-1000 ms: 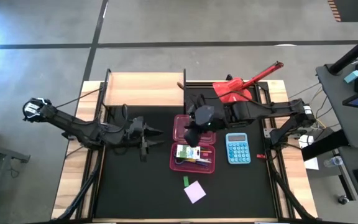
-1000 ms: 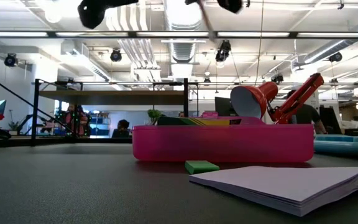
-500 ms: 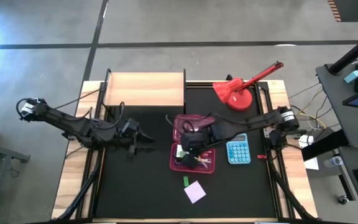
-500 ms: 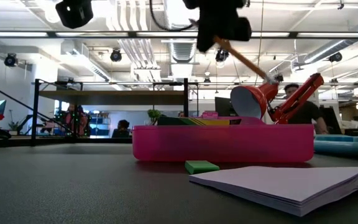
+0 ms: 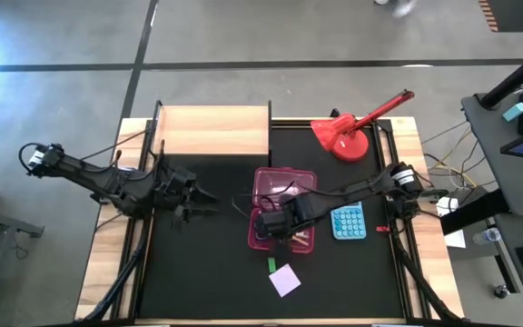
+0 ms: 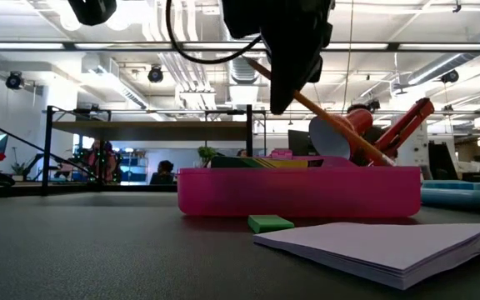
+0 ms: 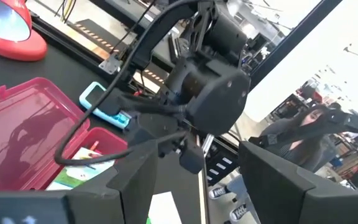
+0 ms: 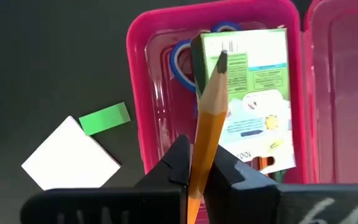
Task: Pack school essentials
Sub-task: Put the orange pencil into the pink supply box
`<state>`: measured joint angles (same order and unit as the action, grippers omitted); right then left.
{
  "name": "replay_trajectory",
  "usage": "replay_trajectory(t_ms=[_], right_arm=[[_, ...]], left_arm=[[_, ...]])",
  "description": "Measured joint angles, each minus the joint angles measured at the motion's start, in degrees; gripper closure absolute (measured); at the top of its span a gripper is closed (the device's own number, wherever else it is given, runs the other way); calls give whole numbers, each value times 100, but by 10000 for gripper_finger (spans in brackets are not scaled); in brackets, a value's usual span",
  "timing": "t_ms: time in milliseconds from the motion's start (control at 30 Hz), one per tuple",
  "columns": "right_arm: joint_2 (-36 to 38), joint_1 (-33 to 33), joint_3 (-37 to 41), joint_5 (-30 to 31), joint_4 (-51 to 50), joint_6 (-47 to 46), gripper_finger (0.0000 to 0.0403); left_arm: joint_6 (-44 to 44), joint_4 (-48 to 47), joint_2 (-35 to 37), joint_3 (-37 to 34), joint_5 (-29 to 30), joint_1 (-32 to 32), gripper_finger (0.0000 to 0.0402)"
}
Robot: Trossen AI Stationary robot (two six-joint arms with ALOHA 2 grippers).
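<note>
One orange pencil [image 8: 205,134] is riding clenched in the right hand [image 8: 194,171], which has swung down from beside the red lamp [image 5: 343,136] and is now hanging above the pink case [image 5: 284,238], so stowing looks close. The left hand [image 5: 189,195], fingers spread and empty, is drawing back, well left of the case.

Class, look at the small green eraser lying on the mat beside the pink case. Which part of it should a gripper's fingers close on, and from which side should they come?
Grip the eraser across its two long sides, near the middle, coming straight down from above. It is a low, flat block lying on the mat, so only a top approach gets fingers around it. Mind the sticky-note pad close by one long side and the case off one end.
</note>
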<state>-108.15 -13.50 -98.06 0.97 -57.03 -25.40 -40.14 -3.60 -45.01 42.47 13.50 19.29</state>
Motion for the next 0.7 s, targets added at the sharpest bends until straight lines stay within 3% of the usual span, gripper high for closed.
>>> replay_trajectory(t_ms=[700], right_arm=[[-523,-101,4,50,269,608,390]], left_arm=[[7,-211,7,-174,-2,-7,194]])
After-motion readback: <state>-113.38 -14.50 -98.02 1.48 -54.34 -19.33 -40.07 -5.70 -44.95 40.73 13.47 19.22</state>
